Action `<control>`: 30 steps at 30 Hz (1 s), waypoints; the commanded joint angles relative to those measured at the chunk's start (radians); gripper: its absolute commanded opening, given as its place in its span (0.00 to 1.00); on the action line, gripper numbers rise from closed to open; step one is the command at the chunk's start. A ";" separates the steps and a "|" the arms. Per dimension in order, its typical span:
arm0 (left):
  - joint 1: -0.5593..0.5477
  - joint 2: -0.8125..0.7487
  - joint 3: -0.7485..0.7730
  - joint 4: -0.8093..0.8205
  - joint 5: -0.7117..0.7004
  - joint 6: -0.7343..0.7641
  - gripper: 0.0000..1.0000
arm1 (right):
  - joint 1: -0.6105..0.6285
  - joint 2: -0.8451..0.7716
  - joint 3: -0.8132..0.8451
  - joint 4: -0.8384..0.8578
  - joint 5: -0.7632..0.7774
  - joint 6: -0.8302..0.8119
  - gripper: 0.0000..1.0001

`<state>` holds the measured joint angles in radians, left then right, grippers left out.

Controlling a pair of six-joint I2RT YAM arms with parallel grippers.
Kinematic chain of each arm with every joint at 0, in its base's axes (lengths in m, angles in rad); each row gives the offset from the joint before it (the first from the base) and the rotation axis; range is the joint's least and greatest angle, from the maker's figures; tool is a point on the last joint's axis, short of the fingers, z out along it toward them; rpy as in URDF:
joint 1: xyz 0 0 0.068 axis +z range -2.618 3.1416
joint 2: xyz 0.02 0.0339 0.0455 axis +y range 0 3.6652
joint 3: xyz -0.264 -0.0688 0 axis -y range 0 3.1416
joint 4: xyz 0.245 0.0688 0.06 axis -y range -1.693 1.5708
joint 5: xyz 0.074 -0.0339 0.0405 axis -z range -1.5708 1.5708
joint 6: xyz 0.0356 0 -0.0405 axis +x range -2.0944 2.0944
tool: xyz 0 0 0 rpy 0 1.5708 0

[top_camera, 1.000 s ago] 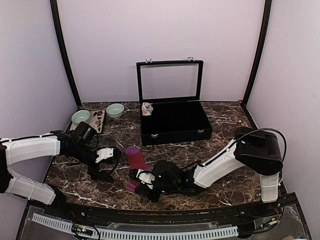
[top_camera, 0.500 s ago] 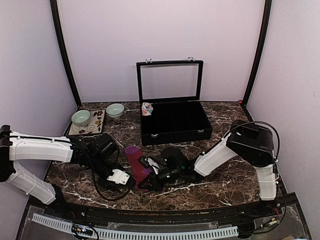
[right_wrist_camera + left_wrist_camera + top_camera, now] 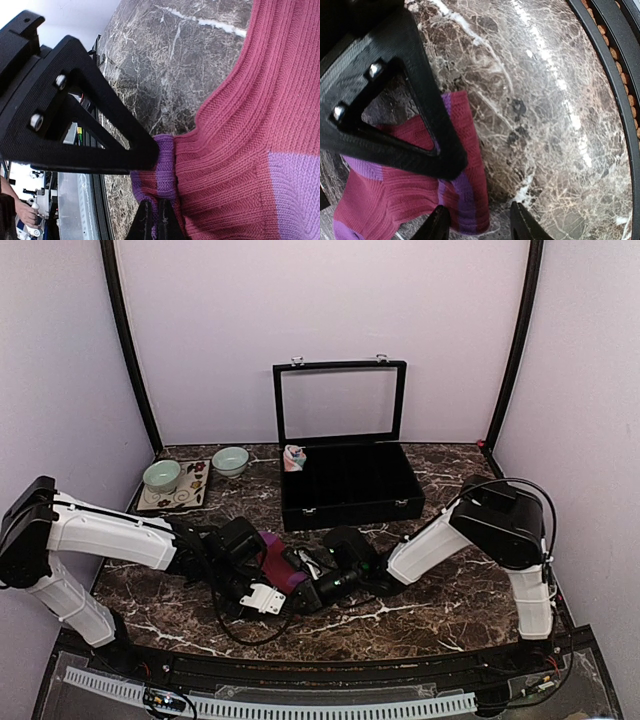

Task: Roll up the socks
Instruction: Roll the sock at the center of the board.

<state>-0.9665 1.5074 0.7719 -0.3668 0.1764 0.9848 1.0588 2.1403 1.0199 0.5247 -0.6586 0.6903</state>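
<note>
The maroon sock [image 3: 276, 562] with purple stripes lies bunched on the marble table between both arms. My right gripper [image 3: 309, 587] is shut, its fingertips pinching the sock's folded purple-striped edge [image 3: 167, 175]; in the right wrist view the gripper [image 3: 155, 220] sits at the bottom. My left gripper [image 3: 264, 597] is low at the sock's near left side. In the left wrist view it [image 3: 479, 225] is open, the sock's [image 3: 395, 192] folded end lying between the fingers beside the left one. The salmon-pink sock [image 3: 294, 457] rests rolled at the black box's back left corner.
A black case [image 3: 350, 498] with its lid raised stands behind the sock. Two pale green bowls [image 3: 161, 474] [image 3: 230, 460] and a patterned mat [image 3: 190, 488] sit at the back left. The table's black front rail [image 3: 620, 75] runs close to the left gripper.
My left arm swung in from the left to the sock's near end, its jaws narrowing. The right gripper drew the sock's end up and back, bunching it shorter.
</note>
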 commanded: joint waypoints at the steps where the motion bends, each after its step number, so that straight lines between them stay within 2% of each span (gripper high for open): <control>1: -0.022 0.015 0.033 0.038 -0.027 -0.037 0.45 | -0.019 0.092 -0.033 -0.232 0.077 0.048 0.00; 4: -0.024 0.044 0.042 0.041 -0.031 -0.053 0.44 | -0.020 0.093 -0.026 -0.228 0.074 0.054 0.00; 8: -0.024 0.066 0.037 0.062 -0.029 -0.068 0.34 | -0.020 0.090 -0.034 -0.201 0.072 0.072 0.00; 10: -0.026 0.086 0.039 0.057 -0.026 -0.076 0.32 | -0.022 0.089 -0.040 -0.181 0.069 0.085 0.00; 13: -0.026 0.103 0.040 0.051 -0.031 -0.096 0.34 | -0.022 0.089 -0.048 -0.167 0.072 0.097 0.00; 16: -0.026 0.105 0.034 0.057 -0.035 -0.125 0.42 | -0.023 0.087 -0.058 -0.148 0.074 0.114 0.00; 18: -0.027 0.103 0.025 0.066 -0.036 -0.142 0.41 | -0.023 0.084 -0.072 -0.126 0.071 0.130 0.00; 19: -0.028 0.103 0.022 0.069 -0.037 -0.150 0.35 | -0.023 0.080 -0.080 -0.114 0.069 0.140 0.00; 21: -0.028 0.110 0.021 0.075 -0.040 -0.167 0.03 | -0.023 0.067 -0.090 -0.103 0.072 0.145 0.02; 22: -0.028 0.116 0.029 0.070 -0.038 -0.182 0.00 | -0.023 0.056 -0.097 -0.103 0.084 0.144 0.04; 25: -0.028 0.138 0.051 0.041 -0.009 -0.224 0.00 | -0.023 0.022 -0.105 -0.114 0.120 0.126 0.10; 28: -0.028 0.146 0.057 0.041 -0.007 -0.246 0.00 | -0.022 0.011 -0.087 -0.141 0.130 0.105 0.10; 29: -0.028 0.144 0.054 0.052 -0.022 -0.254 0.05 | -0.022 0.013 -0.083 -0.141 0.129 0.104 0.09; 30: -0.028 0.141 0.050 0.061 -0.037 -0.260 0.15 | -0.022 0.017 -0.080 -0.140 0.125 0.104 0.08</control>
<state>-0.9874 1.6211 0.8307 -0.2958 0.1570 0.7799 1.0451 2.1151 0.9684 0.5816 -0.6224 0.8177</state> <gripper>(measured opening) 0.060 0.095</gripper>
